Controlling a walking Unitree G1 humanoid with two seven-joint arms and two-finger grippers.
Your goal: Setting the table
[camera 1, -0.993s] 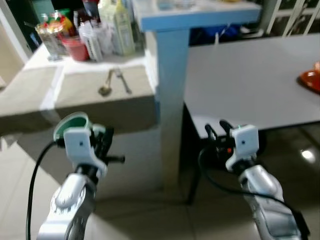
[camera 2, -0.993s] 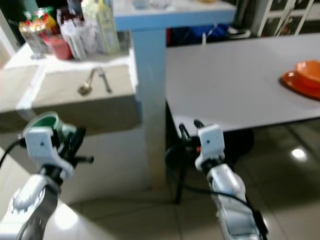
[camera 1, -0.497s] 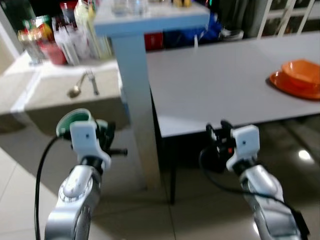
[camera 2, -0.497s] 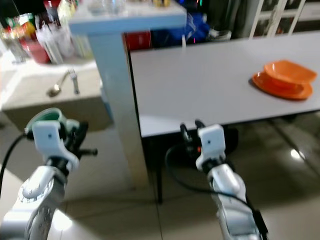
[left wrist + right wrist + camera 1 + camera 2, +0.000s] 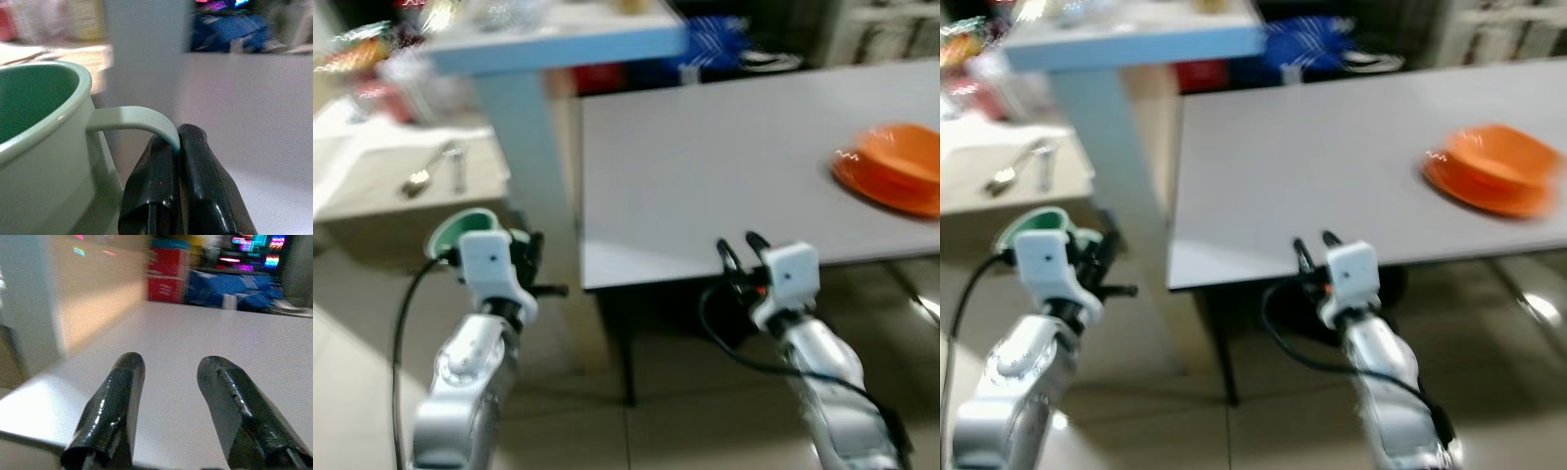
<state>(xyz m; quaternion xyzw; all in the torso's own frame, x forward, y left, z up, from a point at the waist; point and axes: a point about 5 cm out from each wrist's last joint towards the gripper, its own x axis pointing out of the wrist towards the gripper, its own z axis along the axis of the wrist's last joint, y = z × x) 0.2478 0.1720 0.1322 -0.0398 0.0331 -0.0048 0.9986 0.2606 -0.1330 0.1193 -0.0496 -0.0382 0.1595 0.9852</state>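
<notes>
Mainly the mug (image 5: 44, 147) could swing or slip: left gripper (image 5: 178, 139) pinches only its thin handle, fingers closed tight, held low by the pillar (image 5: 514, 147), short of the bench (image 5: 724, 166). Right gripper (image 5: 171, 382) is half open, empty, at the bench edge. Orange plates (image 5: 896, 176) sit far right.

We see stacked dishes (image 5: 893, 179) on the desk (image 5: 724, 186) at far right; a spoon (image 5: 423, 176) lies on the counter (image 5: 372, 181) at left.
</notes>
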